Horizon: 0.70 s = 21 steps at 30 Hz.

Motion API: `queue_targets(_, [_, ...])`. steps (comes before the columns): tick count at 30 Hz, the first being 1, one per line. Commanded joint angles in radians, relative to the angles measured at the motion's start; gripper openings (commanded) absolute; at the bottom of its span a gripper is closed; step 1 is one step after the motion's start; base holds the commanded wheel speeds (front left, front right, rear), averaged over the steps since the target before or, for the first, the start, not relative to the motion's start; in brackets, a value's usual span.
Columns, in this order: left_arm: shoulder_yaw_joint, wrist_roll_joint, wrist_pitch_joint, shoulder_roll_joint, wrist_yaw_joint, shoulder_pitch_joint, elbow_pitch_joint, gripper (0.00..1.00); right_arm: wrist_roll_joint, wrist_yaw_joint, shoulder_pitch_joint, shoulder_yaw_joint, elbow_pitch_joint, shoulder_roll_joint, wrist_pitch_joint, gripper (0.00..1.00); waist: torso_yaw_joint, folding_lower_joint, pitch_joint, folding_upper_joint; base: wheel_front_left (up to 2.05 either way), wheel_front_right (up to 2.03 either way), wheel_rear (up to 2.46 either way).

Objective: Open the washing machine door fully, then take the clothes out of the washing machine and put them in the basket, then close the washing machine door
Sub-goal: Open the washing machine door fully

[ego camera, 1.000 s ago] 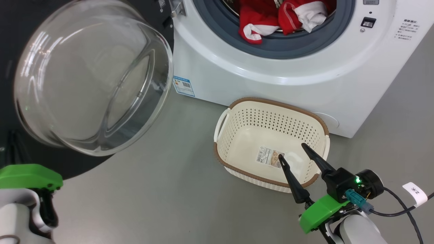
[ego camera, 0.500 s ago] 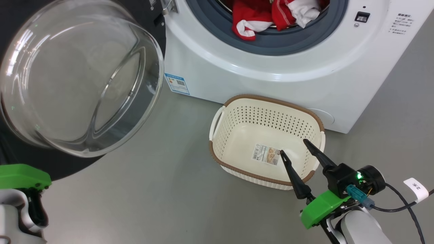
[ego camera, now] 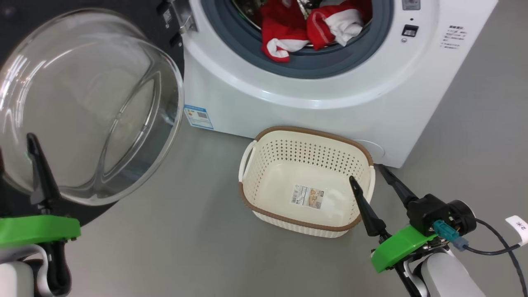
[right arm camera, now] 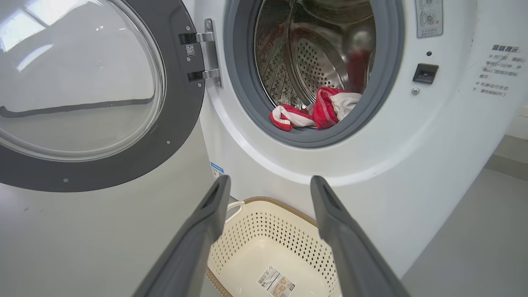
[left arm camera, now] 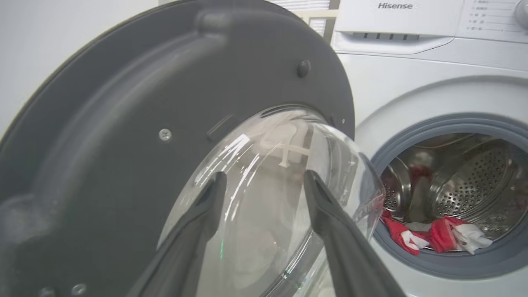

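The washing machine [ego camera: 330, 95] stands with its door [ego camera: 86, 107] swung out to the left, glass bowl bulging toward me. Red and white clothes [ego camera: 305, 27] lie at the drum's front lip, over the grey gasket. The basket [ego camera: 305, 131] sits on the floor against the machine's front, with only a sticker inside. My right gripper [ego camera: 367, 173] is open at the basket's right rim, holding nothing. My left gripper [left arm camera: 266, 175] is open in front of the door's glass bowl [left arm camera: 268, 231], not touching it as far as I can tell. The right wrist view has the clothes [right arm camera: 317, 111] above the basket [right arm camera: 280, 204].
Grey floor [ego camera: 185, 231] spreads around the basket. The open door overhangs the floor on the left, hung on its hinge [right arm camera: 204, 55]. A blue label [ego camera: 199, 116] marks the machine's low left corner. A black cable with a white tag [ego camera: 517, 227] trails from my right wrist.
The head camera has shifted. My left gripper has risen, a finger now standing before the glass bowl. My right gripper has moved from over the basket's inside to its right rim.
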Motion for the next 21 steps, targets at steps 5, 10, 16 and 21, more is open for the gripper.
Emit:
queue_targets(5, [-0.011,-0.025,0.003,0.033,-0.064,0.042,-0.133,1.0,0.003,0.006,-0.009,-0.035,-0.019,0.006,-0.006,1.0,-0.067,0.0,-0.034,-0.0001,0.0,0.0,0.0])
queue_targets(10, [-0.071,-0.042,0.019,0.037,-0.115,0.073,-0.155,1.0,-0.008,0.006,-0.014,-0.079,-0.028,0.006,-0.006,1.0,-0.125,0.0,-0.048,-0.0001,0.0,0.0,0.0])
queue_targets(16, [-0.121,-0.107,0.03,0.052,-0.144,0.125,-0.163,1.0,-0.011,0.006,-0.008,-0.129,-0.067,0.006,-0.006,1.0,-0.206,0.0,-0.061,-0.0001,0.0,0.0,0.0])
queue_targets(21, [-0.128,-0.1,0.024,0.071,-0.146,0.173,-0.174,1.0,-0.01,0.006,0.004,-0.129,-0.093,0.006,-0.006,1.0,-0.263,0.0,-0.07,-0.0001,0.0,0.0,0.0])
